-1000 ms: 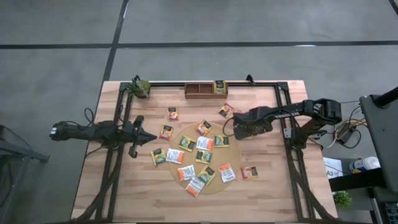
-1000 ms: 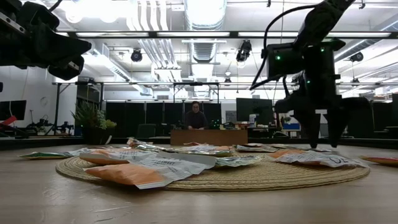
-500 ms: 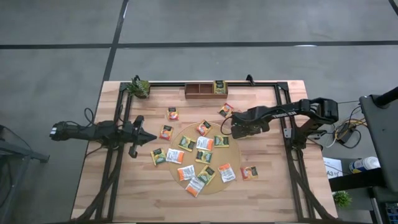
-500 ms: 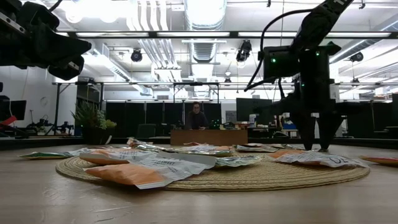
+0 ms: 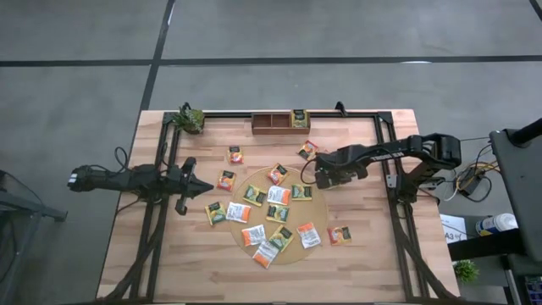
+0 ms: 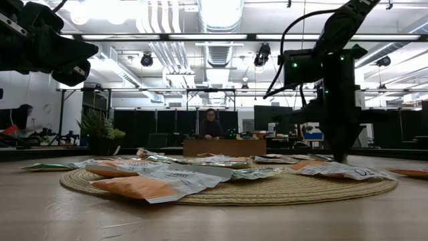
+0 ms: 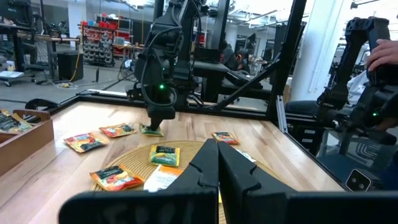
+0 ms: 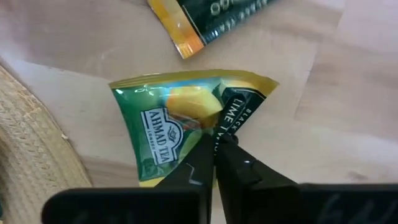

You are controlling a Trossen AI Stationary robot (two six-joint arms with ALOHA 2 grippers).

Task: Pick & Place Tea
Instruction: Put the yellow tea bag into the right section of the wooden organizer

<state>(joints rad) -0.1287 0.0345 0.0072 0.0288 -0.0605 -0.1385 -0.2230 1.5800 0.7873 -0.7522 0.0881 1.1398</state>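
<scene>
A: How far along is it?

B: Barely begun, I'd judge. One tea sachet lies in the right end of the wooden tray at the far edge; roughly twenty others lie flat over the round mat and the tabletop.

A: And the one being picked?

B: A green sachet, crumpled at one edge, just right of the mat. The right hand is pinched closed on it. The left hand, at the tabletop's left side, is closed and empty.

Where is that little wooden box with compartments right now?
In the high view the wooden tray sits at the table's far edge, centre, right of the small plant, with one green sachet in its right compartment.
</scene>
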